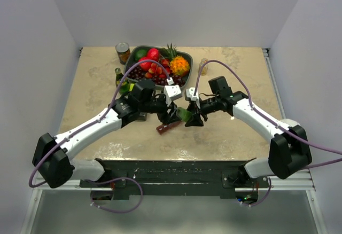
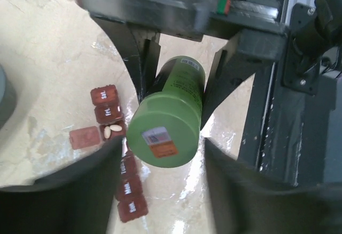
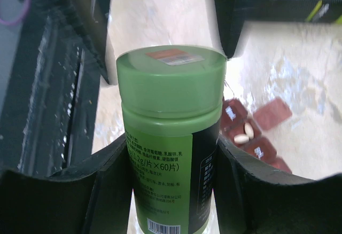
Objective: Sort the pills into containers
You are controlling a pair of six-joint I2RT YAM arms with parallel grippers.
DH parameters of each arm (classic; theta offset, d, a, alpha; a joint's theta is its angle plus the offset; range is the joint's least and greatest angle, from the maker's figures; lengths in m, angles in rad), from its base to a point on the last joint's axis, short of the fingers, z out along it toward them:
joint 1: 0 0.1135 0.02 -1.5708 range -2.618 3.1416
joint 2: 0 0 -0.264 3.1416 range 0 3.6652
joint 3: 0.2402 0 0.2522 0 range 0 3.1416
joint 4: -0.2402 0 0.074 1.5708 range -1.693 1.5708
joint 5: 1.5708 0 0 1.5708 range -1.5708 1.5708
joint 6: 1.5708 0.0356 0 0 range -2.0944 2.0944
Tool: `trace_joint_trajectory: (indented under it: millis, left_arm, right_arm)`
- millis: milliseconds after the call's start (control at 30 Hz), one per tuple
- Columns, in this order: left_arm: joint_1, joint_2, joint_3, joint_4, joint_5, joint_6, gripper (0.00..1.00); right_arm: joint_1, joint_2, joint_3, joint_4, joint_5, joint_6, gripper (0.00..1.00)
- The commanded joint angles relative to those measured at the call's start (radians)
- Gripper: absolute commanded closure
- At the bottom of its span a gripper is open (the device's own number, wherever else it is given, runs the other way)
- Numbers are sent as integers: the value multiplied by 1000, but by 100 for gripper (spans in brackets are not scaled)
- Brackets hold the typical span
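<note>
Beige marbled tabletop [image 1: 96, 84] with plain white walls around it, that's the setting. Dead centre, just in front of the arms, lies the pill organiser [image 2: 127, 189]: a narrow maroon plastic strip, one row of little square compartments with white lettering on the lids, too blurry to read. One compartment near the end is open, its lid [image 2: 84, 137] flipped flat out to the side, and two white oblong pills [image 2: 112, 131] are sitting inside. All the others I can see have their lids down, so no telling what's in those.

Right above the strip hangs a green bottle [image 3: 165, 138], a smooth, glossy plastic cylinder with a wide round cap, a small orange-and-white sticker on top, and a printed label with a barcode down the side. The right gripper [image 3: 170, 146] has its fingers clamped on the body. The left gripper [image 2: 162, 146] is opening around the cap end from the other side, both black fingers clear of it.

Further back there's a dark fruit tray [image 1: 131, 56] piled with bright plastic-looking fruit, a tin can [image 1: 123, 52] beside it, and a small jar [image 1: 203, 65] on its other side.
</note>
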State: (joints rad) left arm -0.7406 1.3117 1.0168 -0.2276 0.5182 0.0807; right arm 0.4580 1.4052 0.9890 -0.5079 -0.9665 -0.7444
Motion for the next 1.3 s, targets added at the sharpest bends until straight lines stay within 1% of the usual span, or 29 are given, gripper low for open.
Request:
trace_joint_trajectory:
  millis: [0, 33, 67, 267, 300, 333, 367, 400, 467, 500, 567, 600, 633, 667, 700, 767, 800, 833, 933, 1267]
  left_arm:
    - [-22, -115, -49, 49, -49, 62, 15]
    - [-20, -167, -73, 72, -56, 22, 7]
    - [-17, -190, -83, 94, -66, 7, 1]
    - [6, -351, -159, 158, -90, -165, 1]
    - [9, -399, -176, 195, -131, -249, 1]
    - [12, -425, -220, 212, -151, -286, 1]
    - [18, -451, -250, 284, -167, -329, 1]
    - [21, -500, -298, 307, -222, -426, 1]
    - [27, -537, -328, 309, -324, -549, 1]
    - [32, -552, -334, 301, -393, -647, 1]
    - [58, -548, -333, 286, -406, -729, 1]
    - [64, -522, -319, 277, -411, -830, 1]
    - [69, -505, -307, 263, -414, -872, 1]
    - [69, -482, -288, 229, -423, -910, 1]
    - [69, -432, -240, 173, -425, -985, 1]
    - [64, -375, -189, 95, -425, -1028, 1]
    - [61, -327, -151, 79, -416, -1058, 1]
    - [47, -312, -141, 73, -417, -1065, 1]
    - [18, -273, -132, 117, -431, -1075, 2]
    - [14, -170, -101, 191, -340, -1020, 3]
  right_arm:
    - [4, -23, 45, 86, -110, 4, 100]
    - [5, -22, 46, 83, -110, 0, 100]
    - [5, -23, 46, 82, -109, -1, 100]
    - [7, -17, 50, 77, -100, -9, 100]
    - [5, -18, 50, 75, -97, -10, 100]
    - [7, -20, 51, 72, -94, -12, 100]
    - [7, -18, 51, 72, -87, -13, 100]
    - [8, -20, 51, 71, -84, -16, 100]
    - [7, -21, 53, 69, -77, -18, 100]
    - [7, -22, 53, 69, -71, -18, 100]
    - [7, -26, 53, 69, -64, -21, 100]
    - [8, -25, 53, 71, -58, -21, 100]
    - [7, -25, 53, 69, -57, -21, 100]
    - [7, -25, 53, 71, -54, -21, 100]
    - [7, -26, 53, 72, -49, -21, 100]
    - [8, -26, 51, 72, -46, -23, 100]
    - [8, -28, 51, 72, -44, -23, 100]
    - [7, -28, 50, 74, -43, -21, 100]
    - [8, -25, 48, 74, -40, -24, 100]
    - [7, -26, 45, 74, -29, -29, 100]
